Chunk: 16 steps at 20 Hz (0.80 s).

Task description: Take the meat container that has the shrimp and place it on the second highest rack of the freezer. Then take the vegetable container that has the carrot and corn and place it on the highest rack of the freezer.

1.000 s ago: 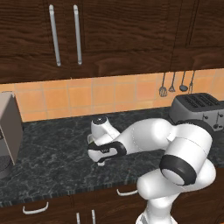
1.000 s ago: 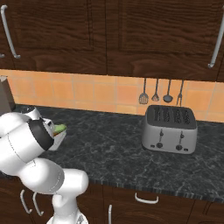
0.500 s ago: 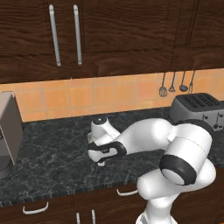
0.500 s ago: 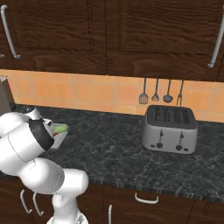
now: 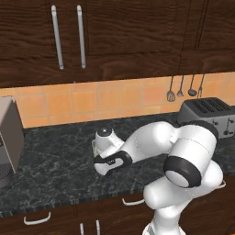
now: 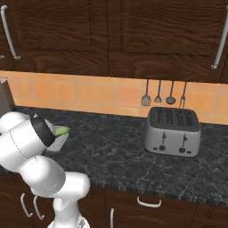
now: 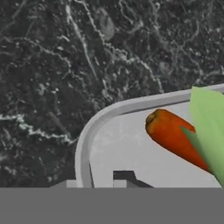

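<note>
Just one carrot (image 7: pixel 175 136), one corn (image 7: pixel 209 127).

The white arm folds low and forward, its gripper (image 7: pixel 103 181) pointing down, jaws apart.

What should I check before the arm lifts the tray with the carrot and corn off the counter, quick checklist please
1. End effector at the tray rim: ok.
2. Carrot and corn inside the tray: ok.
3. Fingers closed firmly on the rim: cannot tell.
4. Tray resting on the counter, not yet lifted: ok.
5. Toaster well away from the tray: ok.
6. Freezer in reach: cannot tell.
</note>
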### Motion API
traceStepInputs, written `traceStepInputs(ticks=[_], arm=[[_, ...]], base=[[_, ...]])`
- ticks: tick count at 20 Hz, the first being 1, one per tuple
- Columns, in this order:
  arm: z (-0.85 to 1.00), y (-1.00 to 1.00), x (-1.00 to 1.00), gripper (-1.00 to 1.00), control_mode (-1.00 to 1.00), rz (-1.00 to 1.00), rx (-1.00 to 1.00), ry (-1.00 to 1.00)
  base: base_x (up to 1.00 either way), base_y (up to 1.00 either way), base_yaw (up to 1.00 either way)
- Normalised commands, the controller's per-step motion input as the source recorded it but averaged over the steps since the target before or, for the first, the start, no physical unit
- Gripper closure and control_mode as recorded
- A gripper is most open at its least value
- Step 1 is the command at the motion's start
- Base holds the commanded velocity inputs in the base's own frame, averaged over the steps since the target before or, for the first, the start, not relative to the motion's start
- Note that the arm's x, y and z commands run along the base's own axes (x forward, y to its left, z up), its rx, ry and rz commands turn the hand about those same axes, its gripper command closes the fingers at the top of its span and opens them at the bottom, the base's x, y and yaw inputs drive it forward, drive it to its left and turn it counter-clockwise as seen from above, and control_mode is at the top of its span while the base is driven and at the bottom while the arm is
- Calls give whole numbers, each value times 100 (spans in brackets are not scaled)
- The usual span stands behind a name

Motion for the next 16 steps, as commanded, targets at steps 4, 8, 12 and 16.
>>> traceStepInputs(ticks=[4, 8, 12, 16], arm=[[7, -14, -4, 100, -100, 0, 0, -7], [82, -36, -26, 100, -100, 0, 1, 0], [72, -56, -30, 100, -100, 0, 0, 0], [53, -66, -31, 100, -100, 0, 0, 0]], base=[[0, 0, 0], [0, 0, 0], [0, 0, 0], [0, 0, 0]])
